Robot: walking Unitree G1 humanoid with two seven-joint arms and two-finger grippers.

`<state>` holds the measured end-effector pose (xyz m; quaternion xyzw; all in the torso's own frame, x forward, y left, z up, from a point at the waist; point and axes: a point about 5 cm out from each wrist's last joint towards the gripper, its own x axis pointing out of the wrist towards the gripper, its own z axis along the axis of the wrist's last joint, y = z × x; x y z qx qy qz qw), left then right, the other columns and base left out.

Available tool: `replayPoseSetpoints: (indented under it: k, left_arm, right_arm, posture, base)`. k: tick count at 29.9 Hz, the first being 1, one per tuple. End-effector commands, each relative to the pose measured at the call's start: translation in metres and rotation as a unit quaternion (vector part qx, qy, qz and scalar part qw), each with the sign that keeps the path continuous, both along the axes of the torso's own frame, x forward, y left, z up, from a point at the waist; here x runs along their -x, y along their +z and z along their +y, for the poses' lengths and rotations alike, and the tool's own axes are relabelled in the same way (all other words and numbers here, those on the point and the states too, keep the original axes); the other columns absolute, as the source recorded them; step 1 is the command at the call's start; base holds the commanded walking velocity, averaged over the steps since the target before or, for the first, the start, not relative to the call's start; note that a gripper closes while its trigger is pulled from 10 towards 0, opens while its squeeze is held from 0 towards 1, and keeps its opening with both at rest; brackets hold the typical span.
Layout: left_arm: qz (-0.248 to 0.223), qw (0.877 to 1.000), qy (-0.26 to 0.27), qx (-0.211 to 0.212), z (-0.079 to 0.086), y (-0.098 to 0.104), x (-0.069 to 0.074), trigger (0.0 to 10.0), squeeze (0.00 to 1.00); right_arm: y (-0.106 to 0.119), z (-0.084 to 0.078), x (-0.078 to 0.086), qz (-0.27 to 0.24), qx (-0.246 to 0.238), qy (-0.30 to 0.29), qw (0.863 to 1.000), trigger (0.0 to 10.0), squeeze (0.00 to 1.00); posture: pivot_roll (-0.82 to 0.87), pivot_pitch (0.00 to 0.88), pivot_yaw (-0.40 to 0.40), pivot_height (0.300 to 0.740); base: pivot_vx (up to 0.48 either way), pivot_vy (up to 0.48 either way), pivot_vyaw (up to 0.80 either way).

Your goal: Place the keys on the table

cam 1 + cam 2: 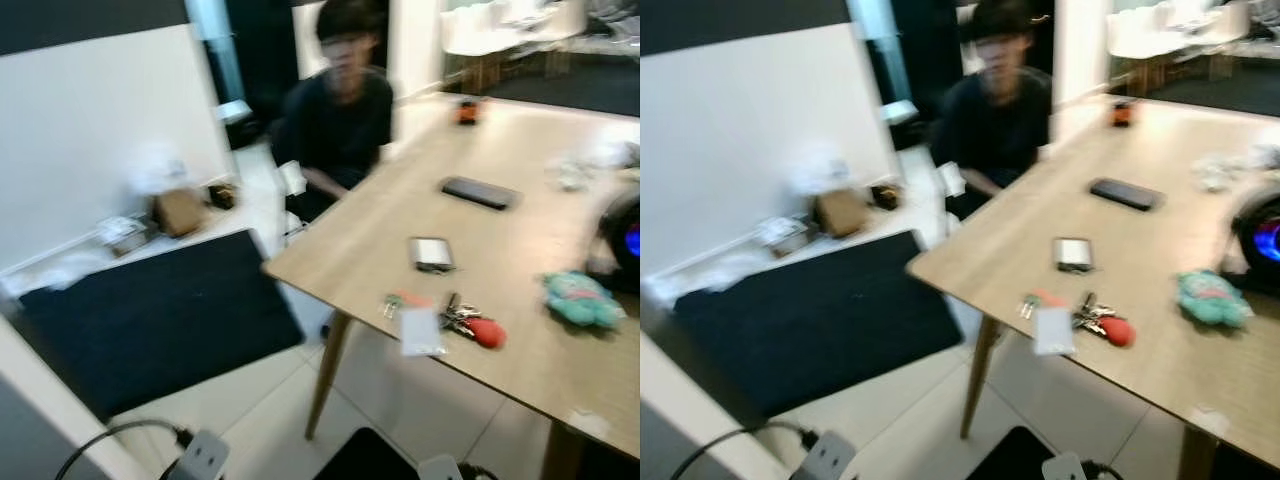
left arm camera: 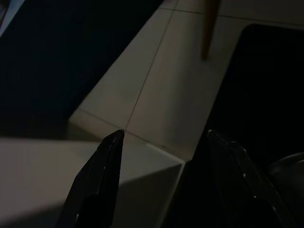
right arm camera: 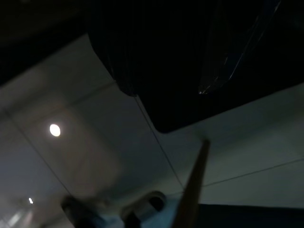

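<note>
The keys (image 1: 462, 322), with a red fob, are being observed lying on the wooden worktop (image 1: 520, 230) near its front edge, just beside a white card (image 1: 421, 332); placement is judged already complete. The left end effector (image 2: 164, 142) is being held spread open over floor tiles, gripping nothing; the right end effector's state cannot be told. No further handling is judged necessary beyond keeping both arms clear.

I see a pale wood counter (image 1: 370, 235) with a smooth matt top. On it, metal keys (image 1: 458, 318) with a glossy red fob lie beside a white paper card (image 1: 421, 331). Below the counter, glossy pale floor tiles (image 1: 262, 410) meet a matt dark rug (image 1: 150, 315).
</note>
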<state>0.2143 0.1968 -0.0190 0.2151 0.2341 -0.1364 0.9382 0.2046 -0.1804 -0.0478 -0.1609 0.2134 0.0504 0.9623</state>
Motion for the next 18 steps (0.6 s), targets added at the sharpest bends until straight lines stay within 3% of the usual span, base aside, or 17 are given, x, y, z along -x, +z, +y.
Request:
replayPoseSetpoints:
  k: [1,18]
  left_arm:
    - [0.006,1.000,0.001,-0.006,0.0024,-0.0021,0.0021,10.0,0.00]
    - [0.006,1.000,-0.001,-0.006,0.0025,-0.0029,0.0028,10.0,0.00]
  right_arm:
    - [-0.0041,0.0036,0.0048,0.013,-0.002,0.004,1.000,10.0,0.00]
    - [-0.0039,0.0028,0.0046,0.013,0.000,0.006,1.000,10.0,0.00]
  posture:
    - [0.10,0.119,0.080,0.740]
    - [0.10,0.115,0.076,0.740]
  base:
    - [0.000,0.000,0.80]
    - [0.000,0.000,0.80]
